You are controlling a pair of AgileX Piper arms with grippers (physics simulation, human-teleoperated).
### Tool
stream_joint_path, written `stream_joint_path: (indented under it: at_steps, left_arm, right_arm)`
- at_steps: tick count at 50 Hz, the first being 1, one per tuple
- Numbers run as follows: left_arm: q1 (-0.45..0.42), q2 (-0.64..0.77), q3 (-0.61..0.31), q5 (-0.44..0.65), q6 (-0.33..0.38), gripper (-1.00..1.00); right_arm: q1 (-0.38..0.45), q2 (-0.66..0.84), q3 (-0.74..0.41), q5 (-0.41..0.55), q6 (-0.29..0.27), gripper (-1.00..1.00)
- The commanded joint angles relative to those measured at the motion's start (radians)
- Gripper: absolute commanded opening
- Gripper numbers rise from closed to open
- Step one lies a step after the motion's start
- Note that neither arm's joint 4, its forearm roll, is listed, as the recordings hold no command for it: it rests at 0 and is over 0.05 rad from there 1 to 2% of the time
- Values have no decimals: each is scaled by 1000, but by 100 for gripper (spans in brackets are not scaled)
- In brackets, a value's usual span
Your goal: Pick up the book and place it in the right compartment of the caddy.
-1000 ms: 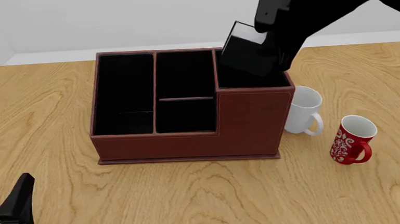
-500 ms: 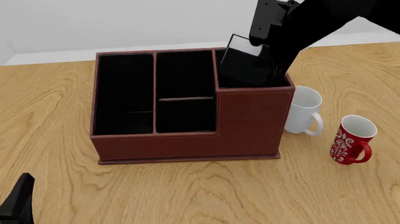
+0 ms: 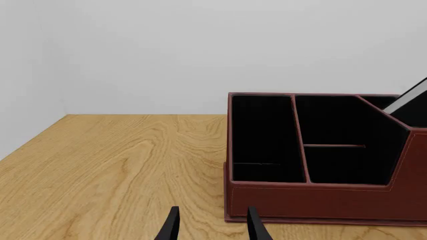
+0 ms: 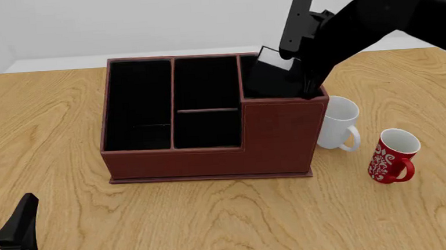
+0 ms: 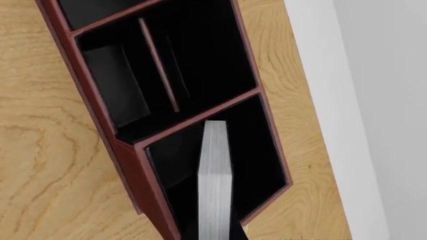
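Observation:
The black book point(image 4: 265, 76) stands tilted, its lower part inside the right compartment point(image 4: 285, 133) of the reddish-brown caddy point(image 4: 209, 158). My right gripper point(image 4: 295, 59) is shut on the book from above. In the right wrist view the book's white page edges point(image 5: 215, 175) run down into that black-lined compartment point(image 5: 260, 150), with the gripper point(image 5: 213, 232) clamped on its near end. From the left wrist view a corner of the book point(image 3: 412, 102) pokes above the caddy point(image 3: 320, 200). My left gripper point(image 4: 13, 236) sits open at the table's near left corner, its fingers point(image 3: 172, 226) holding nothing.
A white mug point(image 4: 338, 124) stands right beside the caddy's right wall, and a red patterned mug point(image 4: 391, 155) sits a little nearer and further right. The caddy's long left section point(image 4: 136, 107) and two small middle sections point(image 4: 206, 111) hold nothing.
My right gripper has come down with the book, which has sunk deeper into the right compartment. The left arm has stayed still.

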Motion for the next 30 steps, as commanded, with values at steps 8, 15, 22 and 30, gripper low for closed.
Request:
stream_joint_path:
  at_steps: [8, 15, 22, 30]
  left_arm:
    - [0, 0, 0, 0, 0, 100]
    - [0, 0, 0, 0, 0, 100]
    - [0, 0, 0, 0, 0, 100]
    - [0, 0, 0, 0, 0, 100]
  right_arm:
    - [-13, 7, -1, -20, 28, -100]
    - [-16, 14, 7, -33, 32, -100]
    - [-19, 22, 11, -41, 37, -100]
    - [-18, 32, 9, -46, 47, -100]
